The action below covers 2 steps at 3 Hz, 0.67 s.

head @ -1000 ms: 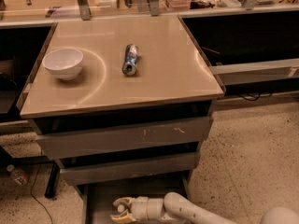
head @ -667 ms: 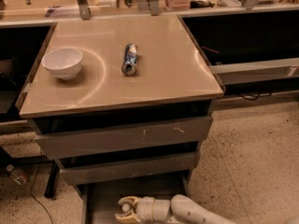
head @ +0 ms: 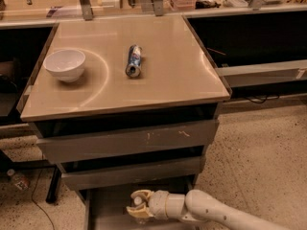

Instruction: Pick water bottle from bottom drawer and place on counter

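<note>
One white arm (head: 218, 215) comes in from 5 o'clock and reaches low into the bottom drawer (head: 108, 210), which is pulled out at 6 o'clock. The gripper (head: 137, 204) sits at the end of the arm, just above the grey drawer floor. Its two tan claws are closed around the water bottle (head: 138, 201). Only the bottle's white cap shows well.

Above it are two closed drawers (head: 127, 143) with grey fronts, and the upper one has scratches. The counter (head: 177, 75) on top is shiny tan. A white bowl (head: 64, 64) stands on it at 10 o'clock. A crushed blue and silver can (head: 134, 61) lies near the middle, towards 12 o'clock. The writing on the can is too small to read.
</note>
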Tool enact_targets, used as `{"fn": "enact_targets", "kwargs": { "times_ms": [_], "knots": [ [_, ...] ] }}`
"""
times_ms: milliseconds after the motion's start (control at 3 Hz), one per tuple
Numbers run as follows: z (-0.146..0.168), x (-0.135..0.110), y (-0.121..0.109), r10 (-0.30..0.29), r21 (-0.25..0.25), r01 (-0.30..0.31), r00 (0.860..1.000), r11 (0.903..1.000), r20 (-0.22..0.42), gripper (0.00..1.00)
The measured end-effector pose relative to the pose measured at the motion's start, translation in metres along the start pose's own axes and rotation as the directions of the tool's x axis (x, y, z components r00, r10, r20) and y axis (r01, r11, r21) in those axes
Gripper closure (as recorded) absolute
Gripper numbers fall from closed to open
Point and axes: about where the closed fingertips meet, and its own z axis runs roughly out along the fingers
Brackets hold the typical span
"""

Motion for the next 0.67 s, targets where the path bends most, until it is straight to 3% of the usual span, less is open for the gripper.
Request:
{"fn": "enact_targets", "kwargs": {
  "times_ms": [333,667],
  "knots": [
    [-0.0211,-0.0277,-0.0182,-0.021,0.020,0.022,0.999,0.9996,-0.036,1.00],
    [-0.0211,-0.0277,-0.0181,-0.021,0.020,0.022,0.999,0.9996,-0.036,1.00]
  ]
}}
